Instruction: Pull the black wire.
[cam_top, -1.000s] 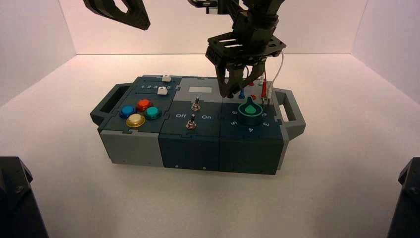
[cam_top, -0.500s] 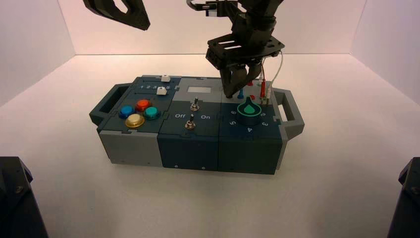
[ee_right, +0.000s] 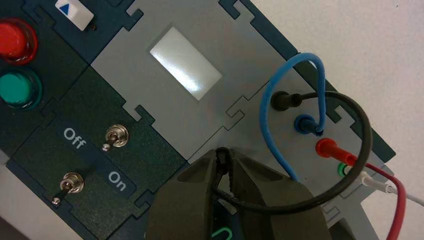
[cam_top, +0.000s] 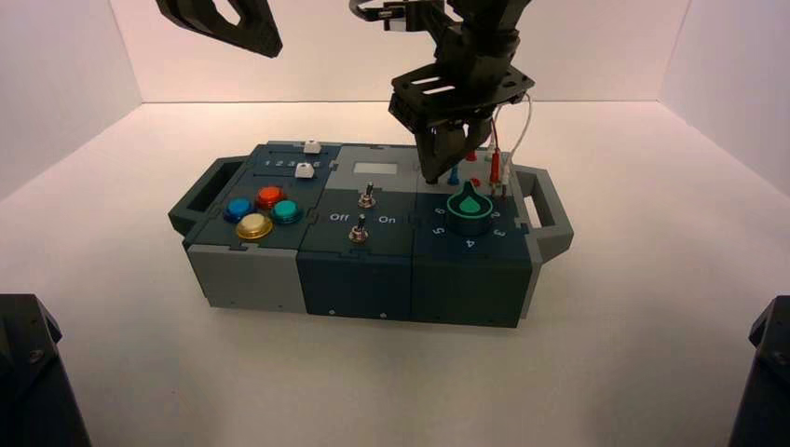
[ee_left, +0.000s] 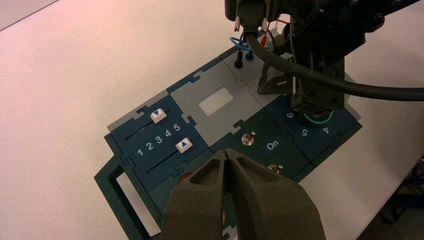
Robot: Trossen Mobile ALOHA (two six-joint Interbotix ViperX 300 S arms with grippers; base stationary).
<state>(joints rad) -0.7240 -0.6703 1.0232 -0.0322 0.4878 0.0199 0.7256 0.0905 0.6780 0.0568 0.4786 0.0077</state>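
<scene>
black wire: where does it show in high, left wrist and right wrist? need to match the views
High view: not discernible; the right gripper hides that spot on the box's back right.
Left wrist view: one black plug stands beside the blue wire, before the right arm.
Right wrist view: the black wire arcs from its seated plug into the closed right gripper.
Shared landmark: the white display window.

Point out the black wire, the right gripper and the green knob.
black wire (ee_right: pixel 361 165): right wrist view, on its loop.
right gripper (ee_right: pixel 226 159): right wrist view, between its fingertips, shut on the wire.
green knob (cam_top: pixel 469 209): high view, on its top.
</scene>
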